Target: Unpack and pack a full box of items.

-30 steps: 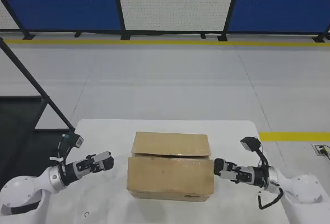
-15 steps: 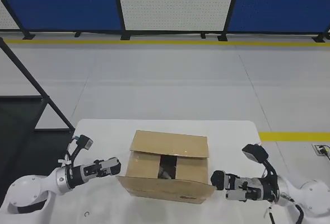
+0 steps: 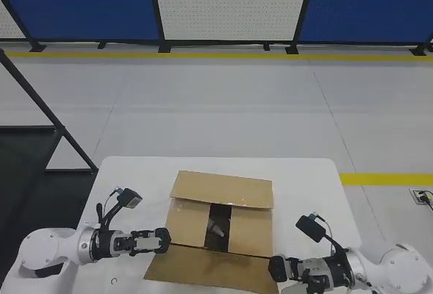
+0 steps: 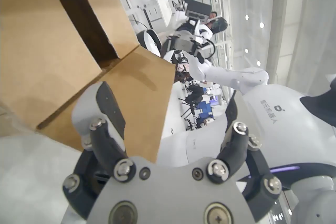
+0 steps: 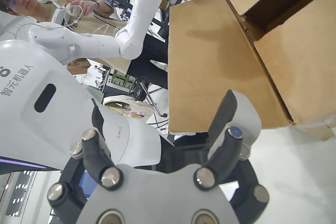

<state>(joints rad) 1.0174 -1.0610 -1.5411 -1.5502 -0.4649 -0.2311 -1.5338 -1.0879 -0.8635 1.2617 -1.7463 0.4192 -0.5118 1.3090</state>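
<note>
The cardboard box (image 3: 249, 228) stands mid-table with its far flap (image 3: 222, 189) raised and its near flap (image 3: 209, 268) folded down toward me. Through the dark gap between the inner flaps a pale item (image 3: 217, 230) shows. My left gripper (image 3: 159, 241) is at the near flap's left edge, and in the left wrist view it (image 4: 168, 93) is open, with the flap's corner (image 4: 141, 104) between its fingers. My right gripper (image 3: 277, 268) is at the flap's right edge, and in the right wrist view it (image 5: 162, 104) is open around the flap (image 5: 210, 64).
The white table (image 3: 135, 180) has bare room to the left, right and behind the box. A black metal frame (image 3: 25, 95) stands off the table's left side. The near flap hangs over the table top.
The box was closed; its near flap has swung open and down toward me. Both grippers have moved back toward the table's front edge alongside the flap.
</note>
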